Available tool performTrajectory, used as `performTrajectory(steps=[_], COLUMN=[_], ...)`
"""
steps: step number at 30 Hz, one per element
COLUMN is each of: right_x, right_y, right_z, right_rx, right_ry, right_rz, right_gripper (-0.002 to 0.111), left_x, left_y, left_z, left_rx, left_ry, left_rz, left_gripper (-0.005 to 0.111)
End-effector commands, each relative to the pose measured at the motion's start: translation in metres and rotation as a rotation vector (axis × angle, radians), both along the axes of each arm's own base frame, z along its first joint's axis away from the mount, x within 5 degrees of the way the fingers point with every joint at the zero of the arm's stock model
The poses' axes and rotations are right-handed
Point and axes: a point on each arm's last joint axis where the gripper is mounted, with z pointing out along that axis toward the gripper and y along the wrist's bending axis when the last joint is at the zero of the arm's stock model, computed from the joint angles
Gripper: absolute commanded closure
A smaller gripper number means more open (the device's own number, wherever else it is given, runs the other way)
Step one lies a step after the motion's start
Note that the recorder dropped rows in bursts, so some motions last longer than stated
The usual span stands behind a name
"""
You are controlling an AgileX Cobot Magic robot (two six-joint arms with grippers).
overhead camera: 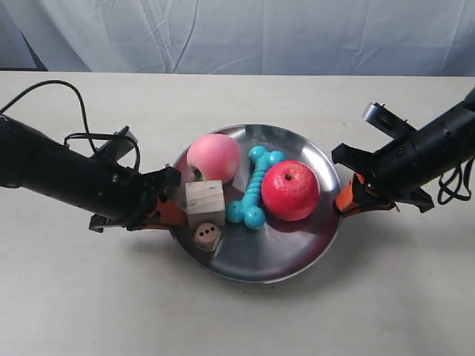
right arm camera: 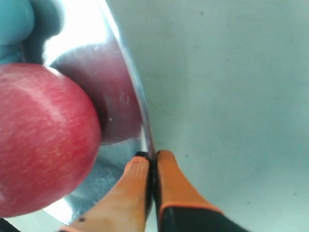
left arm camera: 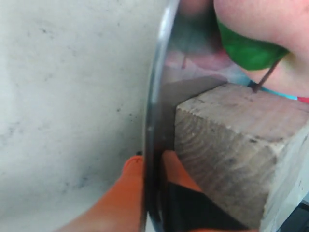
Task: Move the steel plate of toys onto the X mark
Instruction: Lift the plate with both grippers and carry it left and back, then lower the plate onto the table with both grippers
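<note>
The steel plate [overhead camera: 297, 248] sits mid-table holding a red apple [overhead camera: 290, 190], a pink peach [overhead camera: 214, 157], a teal bone [overhead camera: 254, 187], a plain wooden cube [overhead camera: 205, 203] and a small wooden die [overhead camera: 208, 236]. My left gripper [left arm camera: 152, 162] is shut on the plate's rim [left arm camera: 153, 111], one orange finger [left arm camera: 126, 186] outside, the other inside against the cube [left arm camera: 236, 145]. My right gripper [right arm camera: 151, 162] is shut on the opposite rim [right arm camera: 133, 87], next to the apple [right arm camera: 41, 145]. In the exterior view the two grippers [overhead camera: 172, 211] [overhead camera: 349, 196] pinch the plate's two sides. The X mark is out of view.
The pale tabletop [overhead camera: 386, 297] stretches all round the plate. A white cloth backdrop [overhead camera: 245, 33] hangs behind the far edge. A black cable [overhead camera: 67, 93] loops over the arm at the exterior view's left.
</note>
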Motion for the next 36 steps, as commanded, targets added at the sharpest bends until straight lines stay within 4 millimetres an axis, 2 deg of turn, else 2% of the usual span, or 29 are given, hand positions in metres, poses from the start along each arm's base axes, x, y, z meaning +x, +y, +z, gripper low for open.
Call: performTrajectory(steps=[1, 8, 17, 25, 29, 32, 36], right_x=[0.015, 0.049, 0.092, 0.109, 0.115, 0.118, 0.117], right_y=[0.038, 0.065, 0.077, 0.091, 0.096, 0.099, 0.107], right_z=[0.012, 0.02, 0.039, 0.04, 0.041, 0.04, 0.029], right_rx=[0.159, 0.187, 0.257, 0.302, 0.333, 0.329, 0.278], right_ry=[0.034, 0.02, 0.042, 0.083, 0.08, 0.069, 0.063], right_rz=[0.029, 0.045, 0.025, 0.021, 0.026, 0.024, 0.039], right_gripper=[0.108, 0.108, 0.108, 0.108, 0.108, 0.108, 0.108], left_x=[0.002, 0.031, 0.057, 0.064, 0.067, 0.069, 0.067], left_y=[0.008, 0.048, 0.09, 0.113, 0.114, 0.118, 0.125], left_z=[0.019, 0.032, 0.05, 0.054, 0.058, 0.054, 0.039], left_rx=[-0.07, -0.049, -0.059, -0.059, -0.053, 0.021, 0.133], left_ry=[-0.021, -0.042, -0.061, -0.067, -0.083, -0.108, -0.074], left_rz=[-0.024, 0.104, 0.263, 0.343, 0.34, 0.33, 0.304], left_gripper=[0.107, 0.107, 0.107, 0.107, 0.107, 0.107, 0.107])
